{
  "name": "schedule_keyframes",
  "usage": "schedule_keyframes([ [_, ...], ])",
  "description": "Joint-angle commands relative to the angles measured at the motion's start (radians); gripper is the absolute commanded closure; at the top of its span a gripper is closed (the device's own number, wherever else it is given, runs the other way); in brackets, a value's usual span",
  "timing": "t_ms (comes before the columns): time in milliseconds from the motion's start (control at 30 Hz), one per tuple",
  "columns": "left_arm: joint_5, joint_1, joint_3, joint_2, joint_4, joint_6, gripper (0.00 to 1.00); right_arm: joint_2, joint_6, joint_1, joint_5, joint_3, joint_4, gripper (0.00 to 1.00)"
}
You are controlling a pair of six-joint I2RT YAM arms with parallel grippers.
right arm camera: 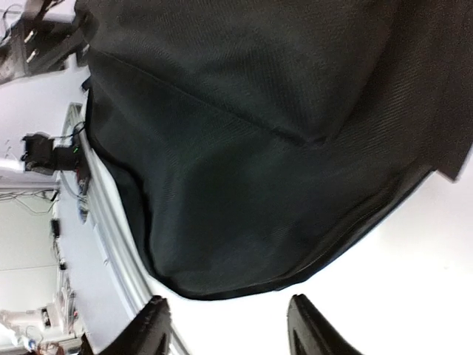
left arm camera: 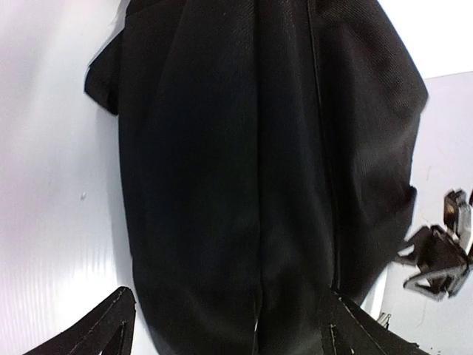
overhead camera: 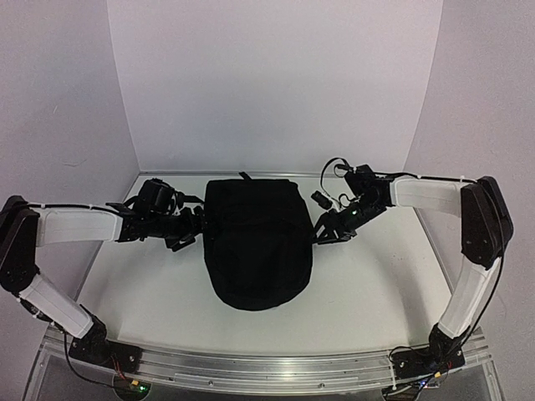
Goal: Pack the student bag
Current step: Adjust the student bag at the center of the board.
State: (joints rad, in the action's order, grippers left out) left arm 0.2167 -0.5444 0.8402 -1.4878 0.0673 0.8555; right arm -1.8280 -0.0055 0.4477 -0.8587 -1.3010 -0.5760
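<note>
Top external view: the student bag point(overhead camera: 255, 242) lies flat in the middle of the white table point(overhead camera: 368, 292), between the two arms. Its rounded end points toward the aluminium rail point(overhead camera: 267, 368) at the near edge and its squarer end toward the back wall. A small black loop point(overhead camera: 245, 176) sticks out at that far end. The left gripper point(overhead camera: 185, 230) reaches in from the left and meets the bag's left edge. The right gripper point(overhead camera: 328, 232) sits just beside the bag's right edge, level with its middle.

Left wrist view: the bag fills the middle of the picture, plain black woven fabric with a long seam and a darker zip line running down it. The two fingers point(left arm camera: 118, 325) of the left pincer stand spread wide at the bottom corners, with fabric lying across the space between them. Whether they press on it cannot be told. The other arm's pincer shows at the right edge, on the far side of the bag.

Right wrist view: the right pincer's fingers point(right arm camera: 307, 329) are spread apart, with bare white table between them and nothing pinched. The bag's rounded, piped edge hangs just beyond the tips.

The fabric seen in all three views is unmarked black weave.
</note>
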Motion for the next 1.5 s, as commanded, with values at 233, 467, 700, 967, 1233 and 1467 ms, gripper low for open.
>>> schedule_keyframes([
  [233, 0.027, -0.085, -0.121, 0.098, 0.007, 0.002, 0.11, -0.204, 0.089, 0.004, 0.080, -0.108, 0.058, 0.37],
  [467, 0.040, -0.125, -0.117, -0.008, -0.063, 0.013, 0.26, -0.247, 0.128, 0.004, -0.009, -0.145, 0.082, 0.81],
  [700, -0.054, -0.116, 0.048, -0.070, 0.040, -0.076, 0.54, -0.123, 0.145, -0.008, -0.032, -0.194, 0.081, 1.00],
  [967, 0.025, 0.027, 0.242, -0.158, 0.062, -0.169, 0.86, -0.025, 0.143, -0.014, 0.046, -0.196, 0.080, 1.00],
  [1233, 0.111, 0.021, 0.359, -0.309, 0.070, -0.174, 0.99, -0.072, 0.132, -0.015, 0.086, -0.092, 0.081, 1.00],
  [1467, 0.081, -0.060, 0.272, -0.261, 0.035, -0.139, 1.00, -0.065, 0.099, -0.015, 0.116, -0.033, 0.081, 1.00],
])
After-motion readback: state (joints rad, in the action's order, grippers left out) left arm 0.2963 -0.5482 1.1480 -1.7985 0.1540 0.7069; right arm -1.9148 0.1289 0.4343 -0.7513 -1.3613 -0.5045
